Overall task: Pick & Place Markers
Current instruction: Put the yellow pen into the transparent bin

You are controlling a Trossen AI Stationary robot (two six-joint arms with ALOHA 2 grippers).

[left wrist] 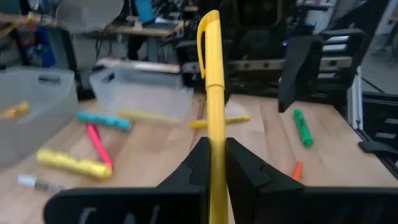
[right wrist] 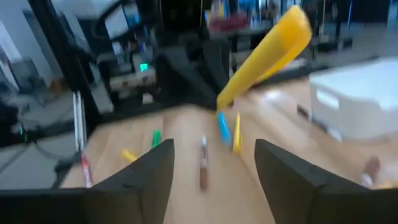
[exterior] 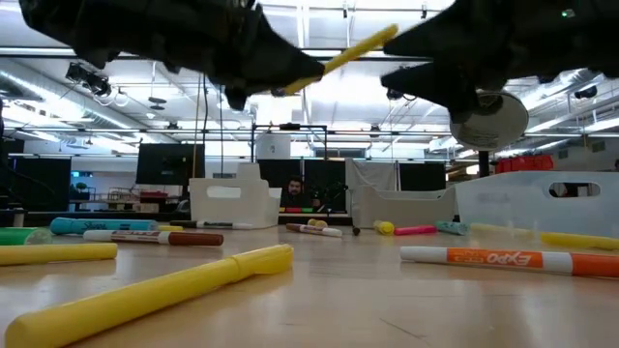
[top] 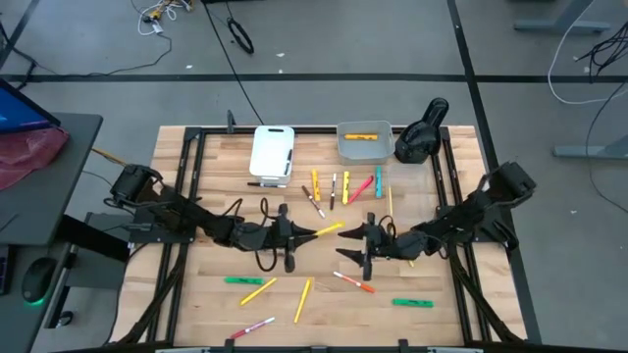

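Left gripper [top: 312,233] is clenching a yellow marker [top: 329,228] above mid-surface [top: 294,319], marker tip pointing toward the right gripper [top: 345,235], which is standing released just beside it. Grey bin [top: 365,143] sits beyond.

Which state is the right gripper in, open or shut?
Open. The right gripper has its fingers spread apart and empty; the yellow marker sits clamped in the left gripper.

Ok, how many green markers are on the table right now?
2. One green marker lies on the left arm's side, the other green marker on the right arm's side, both near the high view's bottom edge. The arms may hide more.
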